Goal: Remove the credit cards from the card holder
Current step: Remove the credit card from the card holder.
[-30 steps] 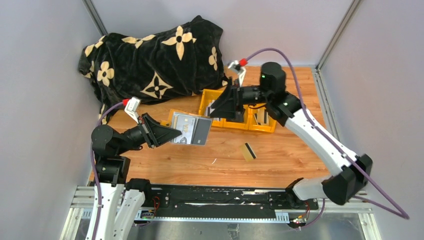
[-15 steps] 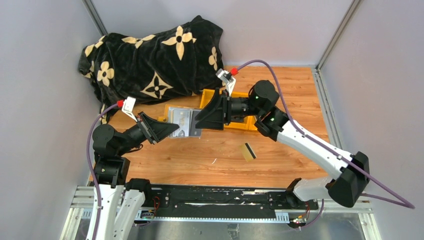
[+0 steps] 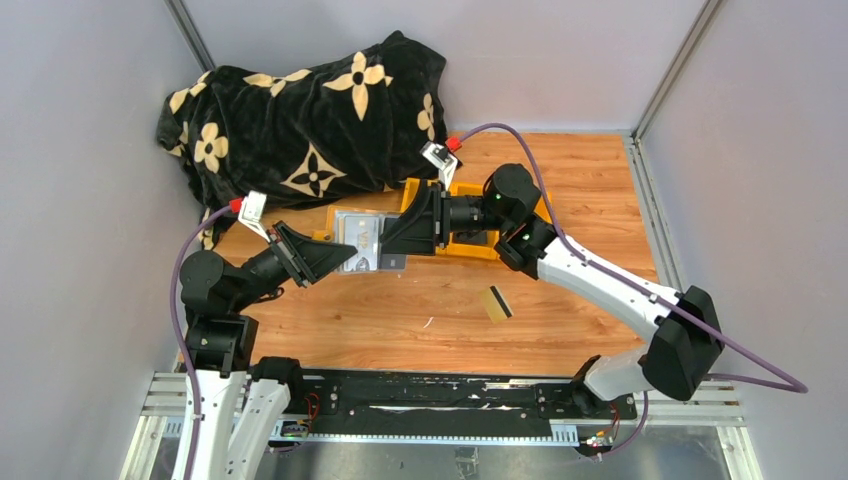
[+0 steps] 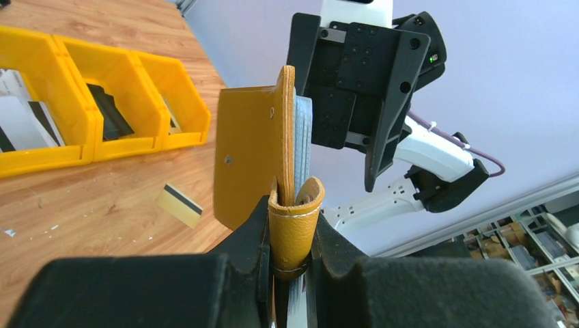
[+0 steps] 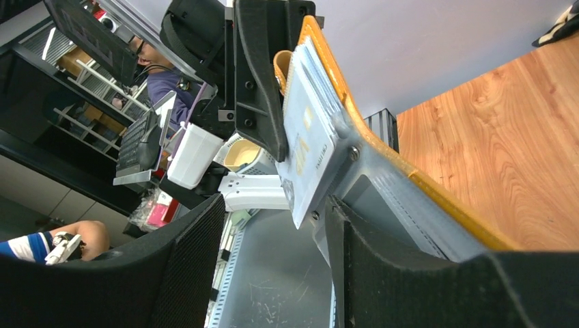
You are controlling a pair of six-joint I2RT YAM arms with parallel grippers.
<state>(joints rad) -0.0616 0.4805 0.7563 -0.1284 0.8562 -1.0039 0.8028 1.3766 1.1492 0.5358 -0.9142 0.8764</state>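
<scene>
Card holder (image 3: 362, 241) partly behind right gripper (image 3: 386, 244), credit cards (image 5: 308, 134) indistinct

Black cream-flowered plush blanket (image 3: 310, 110) heaped far-left on the wooden table (image 3: 580, 190); yellow plastic three-compartment tray (image 4: 123, 147) (flat black item (image 4: 109, 113) inside) nearby.

Bright, even light; soft shadows

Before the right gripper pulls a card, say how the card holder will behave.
Held only by one folded edge in the left gripper, the card holder will probably swing or bend under a pull. Its open flap stands flat, so it seems fairly stiff. Cards sit snug in pockets and may drag it along.
</scene>
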